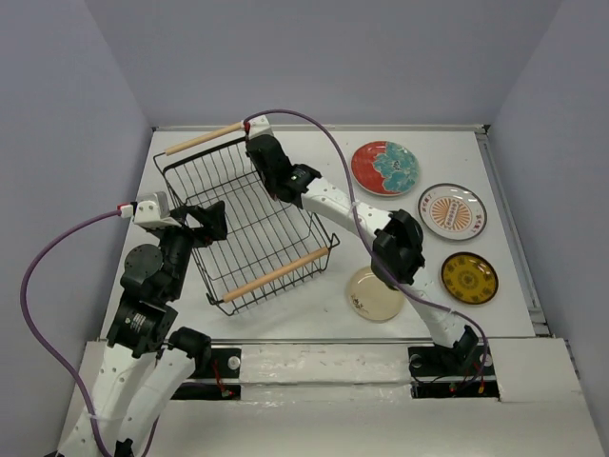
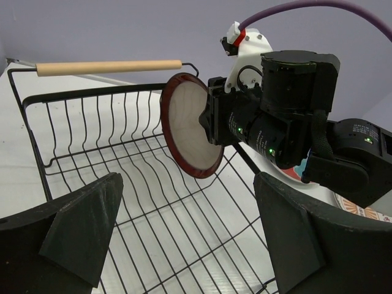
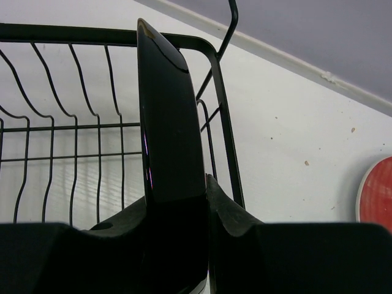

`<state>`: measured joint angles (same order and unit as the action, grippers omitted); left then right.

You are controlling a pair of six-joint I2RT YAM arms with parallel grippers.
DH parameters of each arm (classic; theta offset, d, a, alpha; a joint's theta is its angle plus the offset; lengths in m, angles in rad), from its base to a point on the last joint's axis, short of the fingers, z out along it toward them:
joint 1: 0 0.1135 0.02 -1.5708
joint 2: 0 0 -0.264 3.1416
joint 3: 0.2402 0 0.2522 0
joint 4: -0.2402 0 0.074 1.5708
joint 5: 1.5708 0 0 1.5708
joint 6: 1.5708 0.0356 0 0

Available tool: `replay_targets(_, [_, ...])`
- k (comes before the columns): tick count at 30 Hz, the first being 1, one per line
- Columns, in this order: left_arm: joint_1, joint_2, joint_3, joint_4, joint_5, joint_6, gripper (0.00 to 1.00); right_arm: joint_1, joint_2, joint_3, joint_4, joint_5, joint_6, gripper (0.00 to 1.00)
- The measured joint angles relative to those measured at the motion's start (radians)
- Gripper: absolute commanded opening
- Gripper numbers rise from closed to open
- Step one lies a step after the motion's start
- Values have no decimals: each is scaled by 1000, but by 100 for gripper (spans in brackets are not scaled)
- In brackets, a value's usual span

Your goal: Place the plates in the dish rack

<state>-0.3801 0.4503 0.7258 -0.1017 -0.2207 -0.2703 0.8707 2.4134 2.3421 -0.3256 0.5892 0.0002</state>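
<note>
Observation: the right gripper [image 2: 207, 120] is clamped on the maroon-rimmed beige plate [image 2: 187, 124], its fingers narrow across the rim. The plate is held upright on edge. It hangs inside the far right corner of the dish rack [image 1: 257, 228], near the far wooden handle [image 1: 203, 139]. The right wrist view shows the plate edge-on between the fingers, with the rack's corner wires just behind it. Whether the lower rim touches the rack floor cannot be told.

The left gripper [image 1: 214, 222] stands at the rack's left side with its fingers wide apart, holding nothing.

Four plates lie flat on the table [image 1: 428, 143] to the right of the rack: the red-and-teal floral plate [image 1: 385, 168], the orange sunburst plate [image 1: 452, 210], the yellow plate [image 1: 469, 278] and the cream plate [image 1: 374, 293]. No plate is seated in the rack, and a teal-blue plate is not in view.

Assessment: the step in hand is placing the first plate, so the task is at an early stage.

Recommendation: lower the plate straight down, keeping it vertical, until the rim settles between two floor wires. It would be best leaned lightly on the corner wall. Open the fingers only once the plate bears its own weight, then withdraw upward without brushing it.

Risk: released too high, the plate may roll or fall flat. The light rack may also shift, and the idle left gripper could steady its rim.
</note>
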Motion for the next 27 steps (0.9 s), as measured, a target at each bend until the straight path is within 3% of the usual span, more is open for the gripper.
replay_targets(11, [0, 0, 0, 0, 0, 0, 99, 0, 2, -31, 35, 6, 30, 9])
replay_targets(16, [0, 0, 0, 0, 3, 0, 99, 1, -12, -91, 114, 16, 39, 21])
replay_targets(24, [0, 0, 0, 0, 3, 0, 99, 1, -32, -150, 155, 17, 60, 58])
replay_targets(27, [0, 0, 0, 0, 3, 0, 99, 1, -35, -158, 154, 16, 71, 67])
